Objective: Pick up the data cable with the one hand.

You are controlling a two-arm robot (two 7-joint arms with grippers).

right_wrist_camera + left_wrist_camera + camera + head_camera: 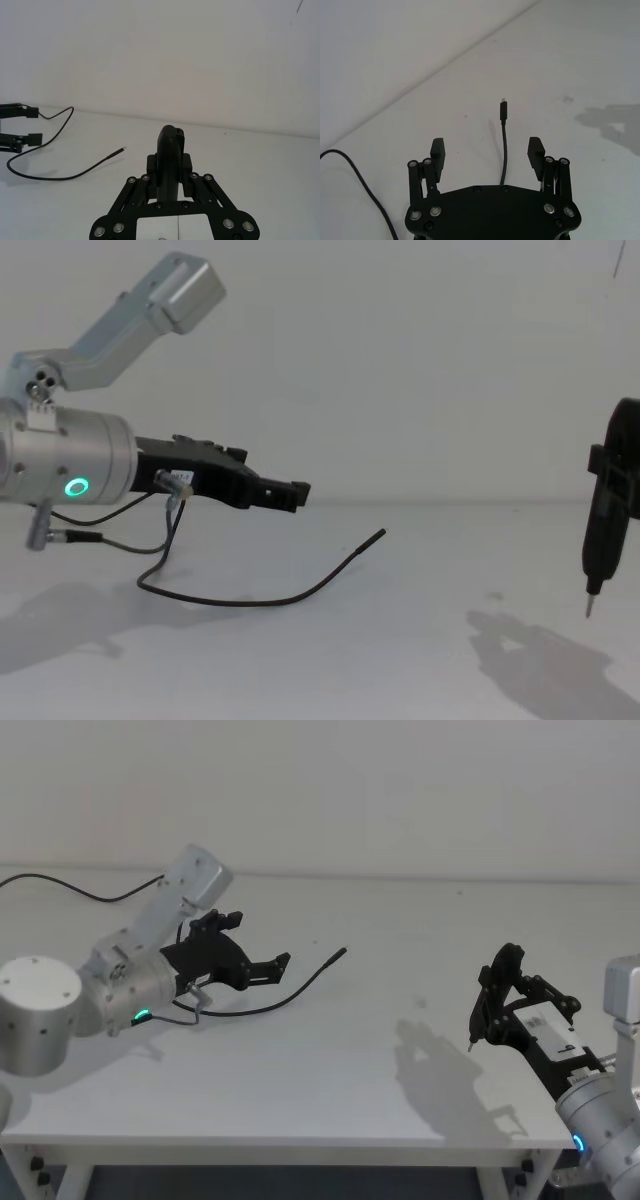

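Note:
The data cable (pixel 300 990) is a thin black cord lying curved on the white table (pixel 330 1110), its stiff tip pointing to the far right. My left gripper (pixel 257 942) hovers just above the cord's right half, open. In the left wrist view the cable (pixel 505 145) runs out from between the spread fingers (pixel 437 150). From the chest, the left gripper (pixel 295 495) hangs above the cable (pixel 300 595) without touching it. My right gripper (pixel 500 990) stands at the right, shut on a black pen-shaped tool (pixel 170 145).
The rest of the data cable trails across the table's far left corner. A short wire loop (pixel 165 540) hangs from the left wrist. The pen tool's metal tip (pixel 588 612) points down above the table on the right.

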